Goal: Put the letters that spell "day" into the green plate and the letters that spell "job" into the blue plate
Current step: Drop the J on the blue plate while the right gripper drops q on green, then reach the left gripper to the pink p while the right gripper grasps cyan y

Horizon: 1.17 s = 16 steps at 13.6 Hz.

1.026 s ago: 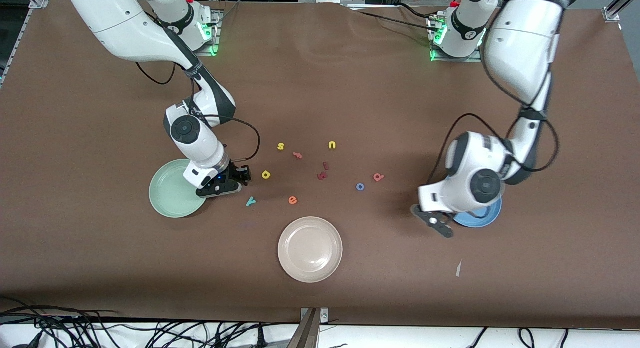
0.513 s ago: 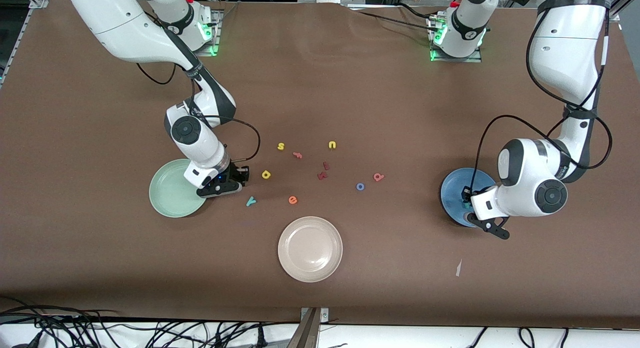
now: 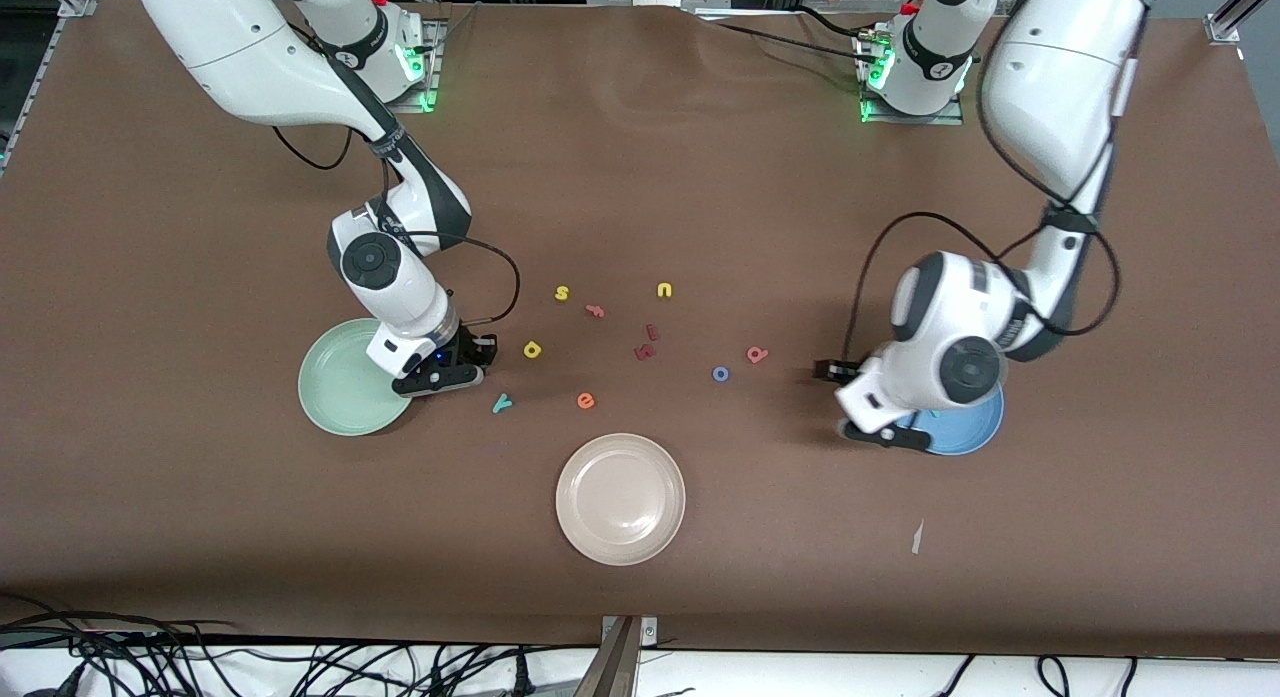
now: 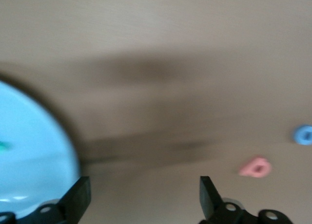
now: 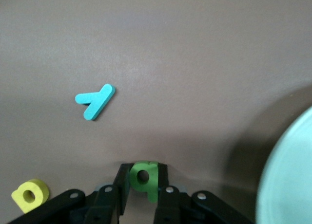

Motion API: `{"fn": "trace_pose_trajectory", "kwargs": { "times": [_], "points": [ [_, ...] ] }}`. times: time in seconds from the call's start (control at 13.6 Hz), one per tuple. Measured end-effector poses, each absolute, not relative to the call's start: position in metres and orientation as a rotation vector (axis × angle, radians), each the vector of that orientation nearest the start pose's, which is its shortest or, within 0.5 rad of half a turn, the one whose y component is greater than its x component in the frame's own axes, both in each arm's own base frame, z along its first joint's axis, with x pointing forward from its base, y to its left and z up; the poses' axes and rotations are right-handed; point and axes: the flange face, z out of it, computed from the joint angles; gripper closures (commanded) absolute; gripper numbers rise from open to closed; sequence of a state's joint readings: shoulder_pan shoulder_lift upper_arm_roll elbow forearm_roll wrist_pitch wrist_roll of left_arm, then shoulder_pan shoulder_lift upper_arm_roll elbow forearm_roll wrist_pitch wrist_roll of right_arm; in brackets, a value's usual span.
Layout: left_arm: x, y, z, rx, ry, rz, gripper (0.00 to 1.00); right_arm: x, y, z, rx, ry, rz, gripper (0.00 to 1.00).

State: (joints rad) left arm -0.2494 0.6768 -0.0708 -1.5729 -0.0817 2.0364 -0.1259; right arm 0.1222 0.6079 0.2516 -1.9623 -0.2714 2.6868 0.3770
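Note:
My right gripper (image 5: pixel 143 182) is low over the table beside the green plate (image 3: pixel 345 377), shut on the green "d" (image 5: pixel 148 185). The teal "y" (image 3: pixel 502 403) and yellow "a" (image 3: pixel 532 350) lie close by on the table. My left gripper (image 4: pixel 145 197) is open with nothing between its fingers, just off the blue plate (image 3: pixel 965 427) on the side toward the middle. A teal letter (image 4: pixel 4 146) lies in that plate. The pink "b" (image 3: pixel 757 355) and blue "o" (image 3: pixel 720 374) lie on the table toward the middle.
A beige plate (image 3: pixel 620 497) sits nearer the camera, at the middle. An orange "e" (image 3: pixel 586 401), yellow "s" (image 3: pixel 562 293) and "u" (image 3: pixel 664 290), a salmon "f" (image 3: pixel 596 311) and dark red letters (image 3: pixel 646 351) are scattered mid-table.
My left gripper swung over the blue plate, opened, and came back to the plate's edge toward the middle. My right gripper's fingers closed onto the "d"; that arm barely moved.

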Motion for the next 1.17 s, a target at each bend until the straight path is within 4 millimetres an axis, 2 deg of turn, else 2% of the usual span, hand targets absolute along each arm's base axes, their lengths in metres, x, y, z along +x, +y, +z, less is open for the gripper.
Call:
{"fn": "trace_pose_trajectory", "kwargs": {
  "times": [0.15, 0.22, 0.29, 0.44, 0.59, 0.73, 0.81, 0.88, 1.03, 1.17],
  "points": [
    [0.627, -0.253, 0.229, -3.161, 0.326, 0.374, 0.0, 0.59, 0.222, 0.2, -3.105, -0.313, -0.181, 0.76],
    [0.62, -0.27, 0.229, -3.147, 0.435, 0.372, 0.0, 0.595, 0.215, 0.218, -3.125, -0.341, -0.181, 0.76],
    [0.615, -0.284, 0.229, -3.115, 0.605, 0.355, 0.0, 0.6, 0.206, 0.235, -3.142, -0.366, -0.195, 0.76],
    [0.614, -0.295, 0.231, -3.044, 0.937, 0.288, 0.0, 0.607, 0.183, 0.254, -3.168, -0.417, -0.205, 0.76],
    [0.618, -0.297, 0.232, -2.996, 1.132, 0.213, 0.0, 0.612, 0.152, 0.255, -3.181, -0.456, -0.189, 0.75],
    [0.61, -0.316, 0.228, -2.957, 1.237, 0.134, 0.0, 0.611, 0.118, 0.245, -3.191, -0.459, -0.145, 0.47],
    [0.602, -0.327, 0.22, -2.942, 1.269, 0.082, 0.0, 0.609, 0.107, 0.241, -3.194, -0.445, -0.131, 0.41],
    [0.592, -0.334, 0.208, -2.933, 1.293, 0.04, 0.0, 0.608, 0.104, 0.239, -3.196, -0.437, -0.125, 0.4],
    [0.575, -0.336, 0.185, -2.926, 1.316, 0.004, 0.0, 0.607, 0.108, 0.239, -3.191, -0.43, -0.125, 0.4],
    [0.569, -0.334, 0.177, -2.911, 1.349, 0.005, 0.0, 0.606, 0.118, 0.239, -3.185, -0.391, -0.129, 0.41]
  ]
}}
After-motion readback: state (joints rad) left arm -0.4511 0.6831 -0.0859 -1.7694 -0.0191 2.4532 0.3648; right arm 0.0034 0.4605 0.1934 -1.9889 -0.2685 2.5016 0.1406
